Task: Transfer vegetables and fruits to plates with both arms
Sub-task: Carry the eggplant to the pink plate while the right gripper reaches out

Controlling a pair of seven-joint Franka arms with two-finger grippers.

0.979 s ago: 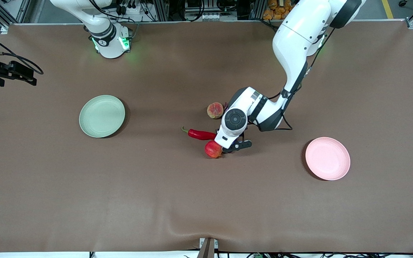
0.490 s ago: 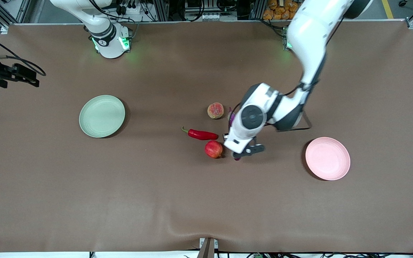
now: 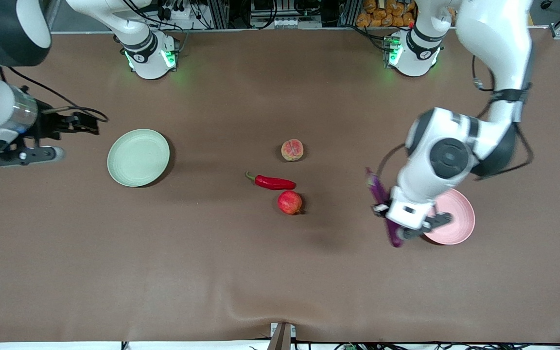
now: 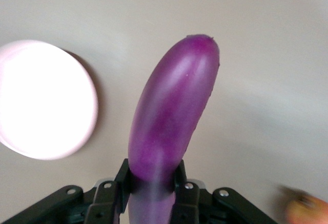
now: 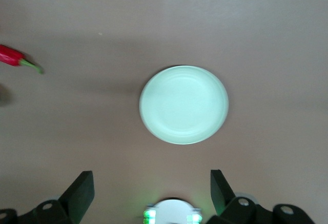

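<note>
my left hand (image 3: 409, 228) clenched on eggplant (image 3: 383, 208), up in the air over the counter (image 3: 212, 272) at the pink plate (image 3: 457, 218) rim, plate's 9 o'clock edge. my right hand (image 3: 73, 124) spread wide, holding nothing, over the counter at 9 o'clock of green plate (image 3: 138, 157). chili (image 3: 272, 182), red fruit (image 3: 289, 202), pinkish fruit (image 3: 292, 149) mid-counter, chili between the two fruits.
</note>
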